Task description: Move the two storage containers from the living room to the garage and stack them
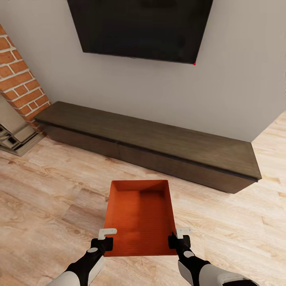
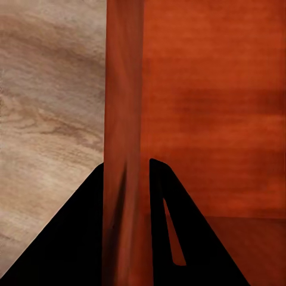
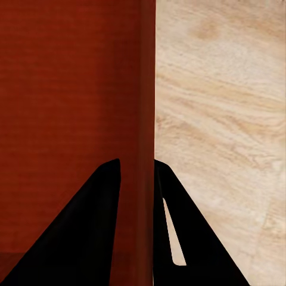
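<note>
An orange-red storage container (image 1: pixel 140 216), open at the top and empty, hangs in front of me over the light wood planks of the living room. My left gripper (image 1: pixel 106 239) is shut on its left wall near the corner closest to me. My right gripper (image 1: pixel 176 238) is shut on its right wall at the matching corner. In the left wrist view the dark fingers (image 2: pixel 179 238) straddle the container wall (image 2: pixel 124 119), one inside and one outside. The right wrist view shows the same clamp, fingers (image 3: pixel 95 232) either side of the wall (image 3: pixel 140 119).
A long low dark wood TV bench (image 1: pixel 151 143) runs along the wall ahead, under a black wall TV (image 1: pixel 141 28). A red brick column (image 1: pixel 20 83) and a grey shelf unit (image 1: pixel 14 131) stand at the left. Wood plank floor (image 1: pixel 51 198) lies open around me.
</note>
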Motion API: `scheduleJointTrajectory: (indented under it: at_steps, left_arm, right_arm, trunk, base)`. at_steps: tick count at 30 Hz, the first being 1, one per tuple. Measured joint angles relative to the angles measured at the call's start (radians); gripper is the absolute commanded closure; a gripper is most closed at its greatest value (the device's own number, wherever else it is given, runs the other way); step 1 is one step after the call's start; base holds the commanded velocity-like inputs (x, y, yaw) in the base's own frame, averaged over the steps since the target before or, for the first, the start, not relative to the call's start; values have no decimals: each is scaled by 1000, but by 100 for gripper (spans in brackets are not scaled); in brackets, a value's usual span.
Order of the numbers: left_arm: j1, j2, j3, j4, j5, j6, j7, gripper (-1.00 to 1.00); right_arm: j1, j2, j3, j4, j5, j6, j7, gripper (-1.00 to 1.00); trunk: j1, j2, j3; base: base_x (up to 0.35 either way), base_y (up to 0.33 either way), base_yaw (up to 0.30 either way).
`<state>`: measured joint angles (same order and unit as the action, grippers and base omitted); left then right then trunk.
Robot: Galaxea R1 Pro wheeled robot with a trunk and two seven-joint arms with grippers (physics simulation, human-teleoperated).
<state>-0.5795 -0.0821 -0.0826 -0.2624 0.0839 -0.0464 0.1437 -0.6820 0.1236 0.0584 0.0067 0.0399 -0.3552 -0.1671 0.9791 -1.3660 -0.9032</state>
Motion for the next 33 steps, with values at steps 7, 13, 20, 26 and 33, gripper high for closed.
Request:
scheduleJointTrajectory:
  at_steps: [7,13,20,26,33]
  left_arm:
    - [0,0,0,1,1,0,0,100]
    - [0,0,0,1,2,0,0,100]
    - [0,0,0,2,2,0,0,100]
    - [0,0,0,0,0,0,1,100]
    - [0,-1,-1,0,0,-1,1,100]
  right_arm:
    - [0,0,4,0,-4,1,0,100]
    - [0,0,4,0,-4,2,0,100]
    - [0,0,4,0,-3,2,0,100]
    - [0,-1,5,0,-5,0,1,100]
    - [0,-1,4,0,-4,0,1,100]
  trunk:
    - [-27,49,22]
    - [-50,91,41]
    - [-77,140,63]
    - [-96,175,78]
    - [-96,175,78]
  base:
    - [0,0,0]
    - [0,0,0]
    - [0,0,0]
    - [0,0,0]
    - [0,0,0]
